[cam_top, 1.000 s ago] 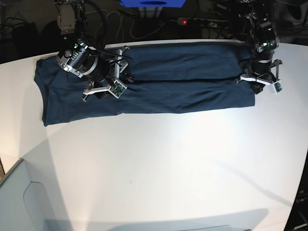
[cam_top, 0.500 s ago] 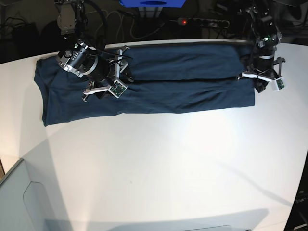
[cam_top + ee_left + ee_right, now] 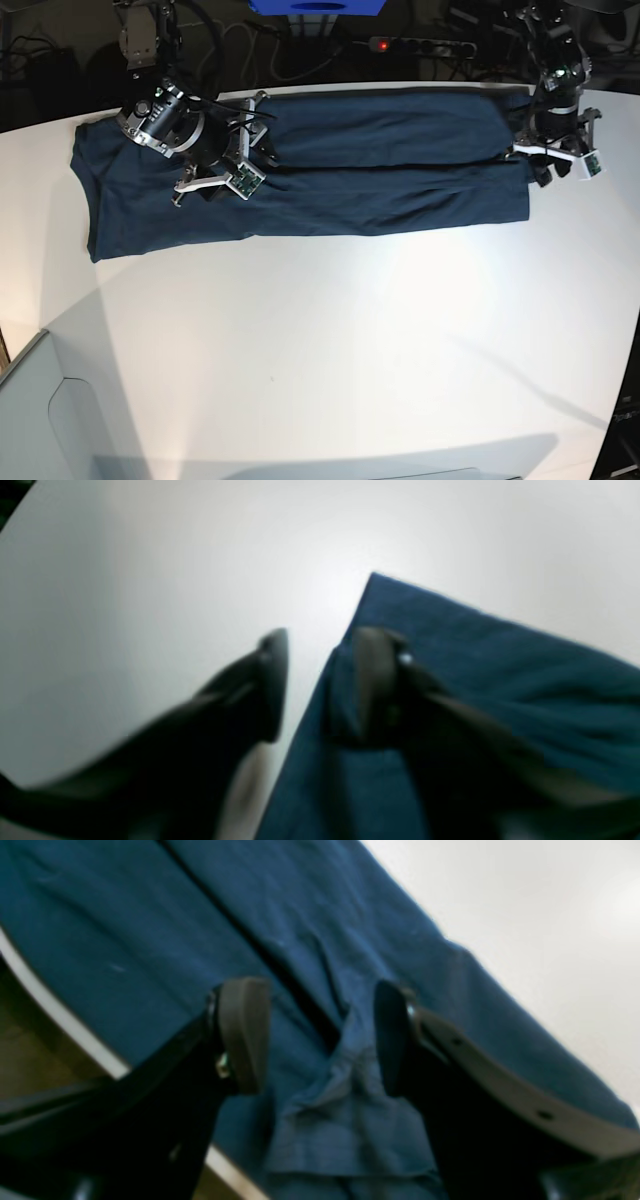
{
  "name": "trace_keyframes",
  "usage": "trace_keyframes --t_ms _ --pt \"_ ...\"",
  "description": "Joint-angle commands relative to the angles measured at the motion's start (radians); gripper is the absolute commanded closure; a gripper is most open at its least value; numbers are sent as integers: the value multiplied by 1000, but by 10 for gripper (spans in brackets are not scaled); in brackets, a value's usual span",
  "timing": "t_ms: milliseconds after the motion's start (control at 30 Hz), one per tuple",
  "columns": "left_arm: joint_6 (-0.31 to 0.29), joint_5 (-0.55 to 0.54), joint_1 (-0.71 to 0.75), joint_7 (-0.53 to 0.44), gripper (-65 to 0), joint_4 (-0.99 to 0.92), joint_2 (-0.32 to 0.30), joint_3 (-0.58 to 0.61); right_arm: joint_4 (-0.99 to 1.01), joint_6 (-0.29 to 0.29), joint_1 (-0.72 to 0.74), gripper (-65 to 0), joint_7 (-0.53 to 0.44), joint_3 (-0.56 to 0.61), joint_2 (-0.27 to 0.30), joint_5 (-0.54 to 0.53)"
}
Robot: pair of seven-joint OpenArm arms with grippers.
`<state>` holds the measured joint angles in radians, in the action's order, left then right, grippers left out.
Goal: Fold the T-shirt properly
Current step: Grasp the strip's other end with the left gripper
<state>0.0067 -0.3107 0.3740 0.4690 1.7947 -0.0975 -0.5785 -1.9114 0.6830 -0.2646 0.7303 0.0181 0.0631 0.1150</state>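
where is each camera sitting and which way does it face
base: high in front of the table, looking down at the T-shirt; both arms show.
left wrist: on the left arm, facing down past its open left end effector at the shirt's corner.
right wrist: on the right arm, facing down past its open right end effector at bunched cloth.
All three share the T-shirt and white table.

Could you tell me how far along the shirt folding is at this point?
Done: the T-shirt lies as a long band, both long sides folded to a middle seam. In hand: nothing; the left gripper and right gripper are open over it. Left: folding the band crosswise.
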Motion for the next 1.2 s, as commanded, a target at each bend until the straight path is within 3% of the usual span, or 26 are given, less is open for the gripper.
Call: trace_keyframes --t_ms 0,567,667,800,1167 --pt "-1 -2 -11 -22 -280 11 -14 -2 -17 15 6 -316 -21 -2 1 -15" --pt "-1 -2 -100 -22 -287 -106 -17 82 -17 15 3 -316 -21 -2 2 -15" --pt "-1 -2 -100 -22 -194 -106 -17 82 -17 15 3 -316 -21 -2 2 -15" --pt "-1 0 -100 -23 0 -106 -17 81 -17 15 6 -316 -21 -2 2 -15" --pt "-1 0 -48 -28 0 -92 -17 76 -18 15 12 -316 -21 -2 2 -13"
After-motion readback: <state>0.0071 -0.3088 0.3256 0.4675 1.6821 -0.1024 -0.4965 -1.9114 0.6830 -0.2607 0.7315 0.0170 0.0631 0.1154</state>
